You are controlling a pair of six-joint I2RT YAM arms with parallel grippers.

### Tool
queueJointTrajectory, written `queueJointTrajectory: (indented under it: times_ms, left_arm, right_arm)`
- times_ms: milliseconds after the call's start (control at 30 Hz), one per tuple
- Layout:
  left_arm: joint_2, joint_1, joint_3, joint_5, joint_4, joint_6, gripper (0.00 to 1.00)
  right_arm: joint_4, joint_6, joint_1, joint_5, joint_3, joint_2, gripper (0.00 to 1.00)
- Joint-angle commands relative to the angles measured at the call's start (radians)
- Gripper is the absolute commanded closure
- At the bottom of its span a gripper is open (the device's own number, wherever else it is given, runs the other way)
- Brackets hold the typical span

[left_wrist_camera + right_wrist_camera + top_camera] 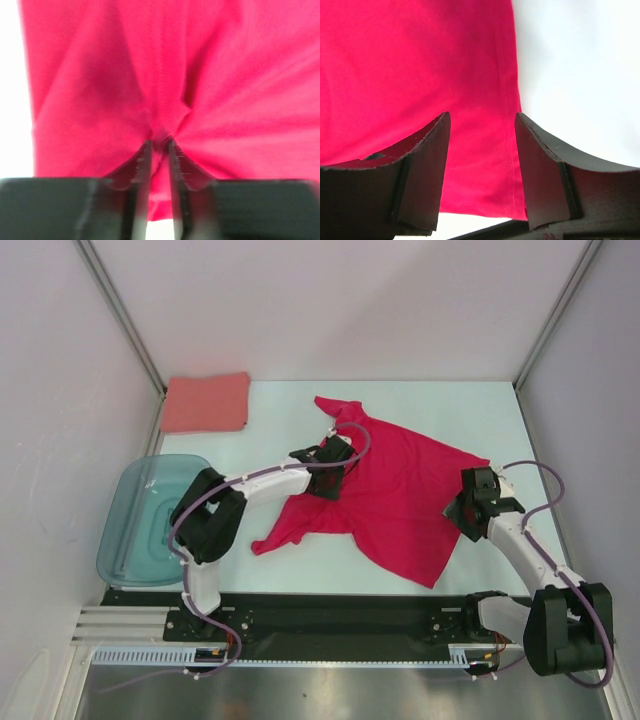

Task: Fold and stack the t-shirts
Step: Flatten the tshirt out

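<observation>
My left gripper (159,142) is letting go of a fold of the crimson t-shirt (400,505) spread ahead, my right gripper (481,120) hangs wide apart, empty, over its right hem, which runs lengthwise between those jaws; salmon t-shirt (207,402) lies folded far-left.

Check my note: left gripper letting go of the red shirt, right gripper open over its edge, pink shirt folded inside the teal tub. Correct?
No. The top external view shows the pink shirt folded on the table beyond the teal tub, not inside it. The rest stands: left gripper letting go of the red shirt, right gripper open over its edge.
</observation>
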Motion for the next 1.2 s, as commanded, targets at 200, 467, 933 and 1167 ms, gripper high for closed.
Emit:
queueJointTrajectory:
  times_ms: [200,467,933,1167]
  left_arm:
    - [-0.056,0.029,0.069,0.036,-0.007,-0.012,0.47]
    - [0.03,0.035,0.132,0.051,-0.017,-0.06,0.46]
    - [-0.545,0.02,-0.379,0.282,0.187,-0.233,0.42]
    - [-0.777,0.021,-0.428,0.307,0.104,-0.177,0.39]
  right_arm:
    - [0.085,-0.041,-0.074,-0.017,-0.009,0.083,0.41]
    - [0.117,-0.03,-0.091,-0.01,-0.023,0.168,0.45]
    - [0.139,0.091,-0.057,0.182,-0.009,0.272,0.86]
    - [0.186,0.028,-0.059,0.271,0.175,0.402,0.98]
